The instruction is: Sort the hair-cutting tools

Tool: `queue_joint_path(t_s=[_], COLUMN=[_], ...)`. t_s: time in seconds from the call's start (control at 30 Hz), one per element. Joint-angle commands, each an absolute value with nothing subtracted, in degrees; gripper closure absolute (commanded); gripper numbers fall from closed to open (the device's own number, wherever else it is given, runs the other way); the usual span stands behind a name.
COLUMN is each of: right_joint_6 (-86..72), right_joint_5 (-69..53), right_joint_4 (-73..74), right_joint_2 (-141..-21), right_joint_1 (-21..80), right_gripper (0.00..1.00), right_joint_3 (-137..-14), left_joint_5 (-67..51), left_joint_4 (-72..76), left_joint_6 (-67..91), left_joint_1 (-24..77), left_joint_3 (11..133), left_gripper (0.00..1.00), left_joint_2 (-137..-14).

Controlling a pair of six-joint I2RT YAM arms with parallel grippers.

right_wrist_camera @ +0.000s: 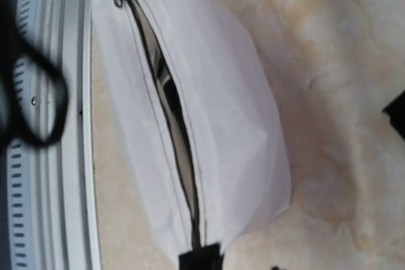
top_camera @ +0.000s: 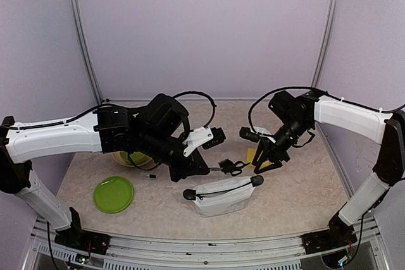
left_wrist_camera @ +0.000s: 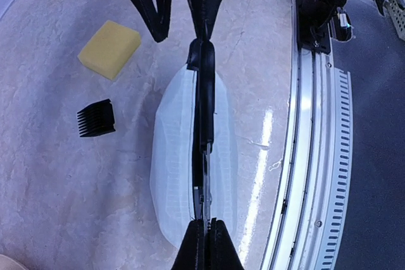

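The white pouch (top_camera: 221,197) lies nearest, its zip undone. At the left sits a green plate (top_camera: 114,194). The left hand (left_wrist_camera: 205,235) pinches the blade tips of 1 pair of scissors (left_wrist_camera: 204,93), held over the pouch. The comb guard (left_wrist_camera: 96,118) lies on the table (left_wrist_camera: 63,207). The right hand (top_camera: 266,164) has its fingers (left_wrist_camera: 152,4) apart near the scissor handle, holding nothing.

One pouch (top_camera: 223,195), one sponge (left_wrist_camera: 109,49), one comb guard (left_wrist_camera: 96,118), one plate (top_camera: 114,194)

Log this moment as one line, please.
left gripper shut on scissors | scissors over white pouch, zip open | right gripper open
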State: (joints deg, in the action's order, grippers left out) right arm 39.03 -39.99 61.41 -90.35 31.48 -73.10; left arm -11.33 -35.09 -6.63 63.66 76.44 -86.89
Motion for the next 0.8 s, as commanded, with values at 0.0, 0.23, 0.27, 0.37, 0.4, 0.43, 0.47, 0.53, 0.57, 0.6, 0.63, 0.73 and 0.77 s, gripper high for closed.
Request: queue_joint_path(t_s=[0.0,0.23,0.27,0.37,0.4,0.43,0.47,0.53,0.57,0.6,0.63,0.73,0.77], right_joint_6=[38.0,37.3,37.3,36.6,36.4,36.3,36.2,36.4,36.4,36.5,36.6,36.7,36.7], right_joint_5=[-42.0,-44.6,-44.7,-45.0,-45.1,-45.2,-45.4,-46.0,-46.4,-46.7,-46.9,-47.3,-47.5], right_joint_4=[65.0,65.8,65.9,65.0,65.0,65.0,65.1,65.4,65.5,65.6,65.8,66.2,66.3], right_joint_2=[-91.4,-92.8,-93.0,-93.0,-93.2,-93.5,-94.0,-95.0,-95.4,-95.7,-96.0,-96.7,-96.8], right_joint_1=[30.2,30.0,30.0,30.0,30.0,30.0,30.0,29.9,29.9,29.9,29.9,29.8,29.7], right_gripper=[0.54,0.54,0.54,0.53,0.54,0.54,0.56,0.62,0.67,0.73,0.78,0.91,0.95], right_joint_3=[-72.0,-68.9,-68.3,-67.7,-67.7,-67.8,-68.0,-68.2,-68.3,-68.3,-68.5,-68.9,-69.0], left_joint_5=[-6.4,-4.2,-3.6,-2.9,-2.7,-2.4,-2.2,-1.6,-1.4,-1.1,-0.8,-0.7,-0.7], left_joint_4=[-36.8,-34.2,-34.5,-34.0,-33.7,-33.6,-33.5,-33.2,-33.1,-33.0,-32.9,-32.5,-32.3], left_joint_6=[-6.5,-7.3,-7.6,-8.2,-8.5,-8.5,-8.7,-8.9,-9.1,-9.2,-9.2,-9.5,-9.6], left_joint_1=[67.7,69.3,69.3,69.4,69.4,69.3,69.3,69.3,69.3,69.2,69.2,69.2,69.1], left_joint_3=[79.6,79.0,79.3,79.4,79.4,79.4,79.4,79.4,79.4,79.4,79.5,79.5,79.3], left_gripper=[1.0,1.0,1.0,1.0,1.0,1.0,1.0,1.0,1.0,1.0,1.0,1.0,1.0], left_joint_2=[-90.6,-94.6,-95.3,-96.2,-96.5,-96.7,-96.9,-97.4,-97.7,-97.9,-98.0,-98.2,-98.1])
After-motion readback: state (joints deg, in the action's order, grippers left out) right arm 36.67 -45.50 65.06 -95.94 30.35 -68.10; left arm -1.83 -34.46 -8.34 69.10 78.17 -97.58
